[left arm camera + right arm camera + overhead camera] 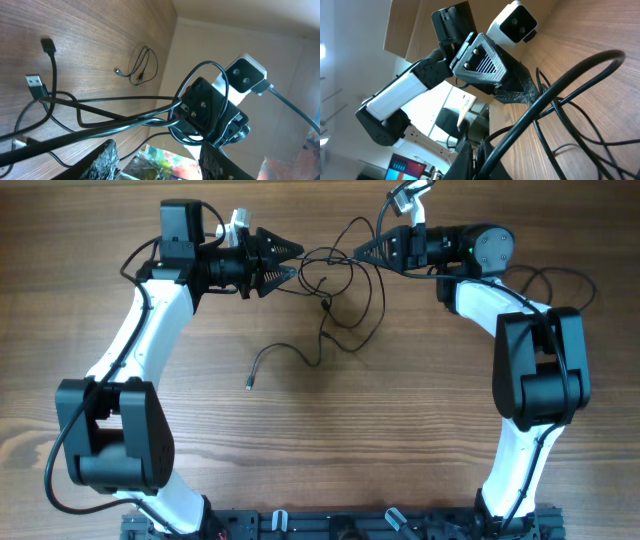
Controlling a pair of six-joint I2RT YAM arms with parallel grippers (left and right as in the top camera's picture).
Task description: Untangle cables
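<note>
The cables (335,280) are thin black cords in a loose tangle held up above the wooden table (400,440) between my two grippers. One strand trails down to a plug end (250,383). My left gripper (292,262) points right at the tangle's left edge, jaws apart. In the left wrist view the cables (100,120) run just ahead of the left gripper (160,150), with nothing between its fingers. Two USB plugs (34,81) lie at the left. My right gripper (357,250) is shut on a cable (555,95), which rises from the right gripper (475,147).
A small separate loop of cord (142,65) lies farther off on the table. The table's far edge (170,55) runs close behind both grippers. Thicker arm wiring (545,280) loops beside the right arm.
</note>
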